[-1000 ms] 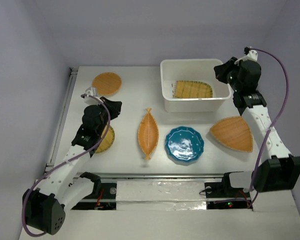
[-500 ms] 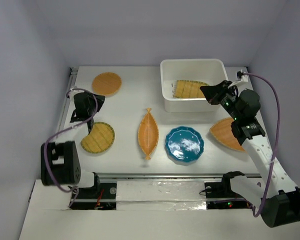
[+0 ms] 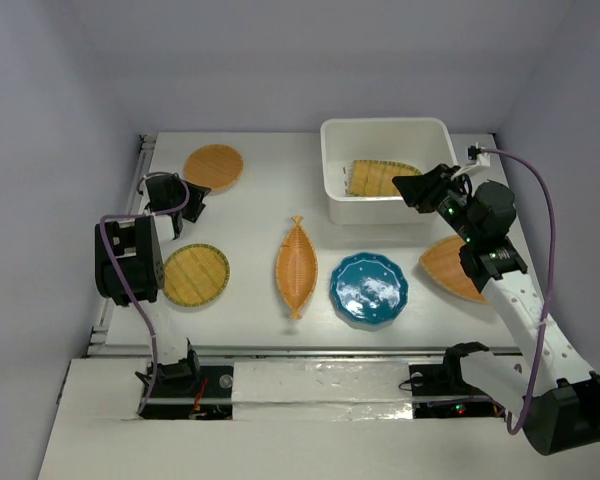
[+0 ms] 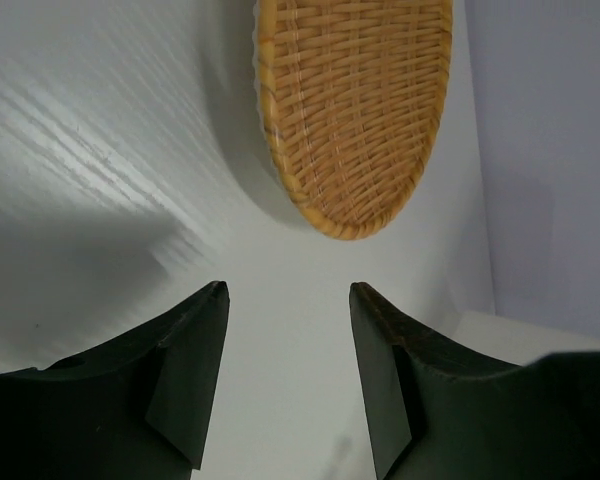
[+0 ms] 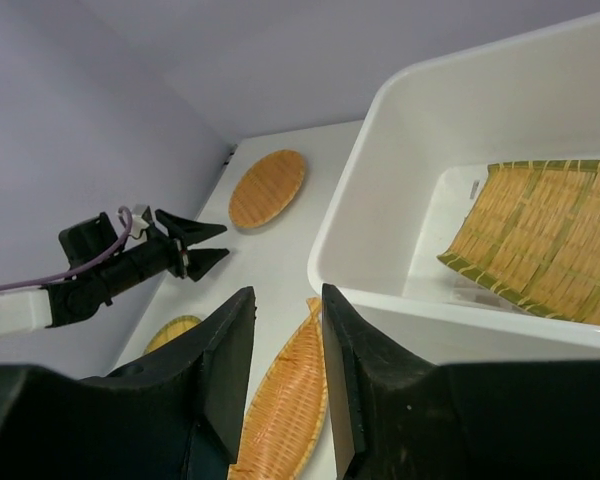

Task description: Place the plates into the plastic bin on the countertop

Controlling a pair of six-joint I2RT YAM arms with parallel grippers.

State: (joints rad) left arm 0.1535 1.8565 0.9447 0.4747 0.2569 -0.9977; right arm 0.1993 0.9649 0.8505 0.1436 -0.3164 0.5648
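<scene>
One leaf-shaped plate (image 3: 296, 267), long axis near-to-far, squarish plate (image 3: 372, 178) in bin (image 3: 380, 211)

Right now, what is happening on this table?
One squarish woven plate lies in the plastic bin; five more lie on the countertop: round orange plate, round yellow plate, leaf-shaped plate, teal plate, fan-shaped plate. Both grippers are open and empty. The left gripper faces the round orange plate; the right gripper hovers by the bin.
</scene>
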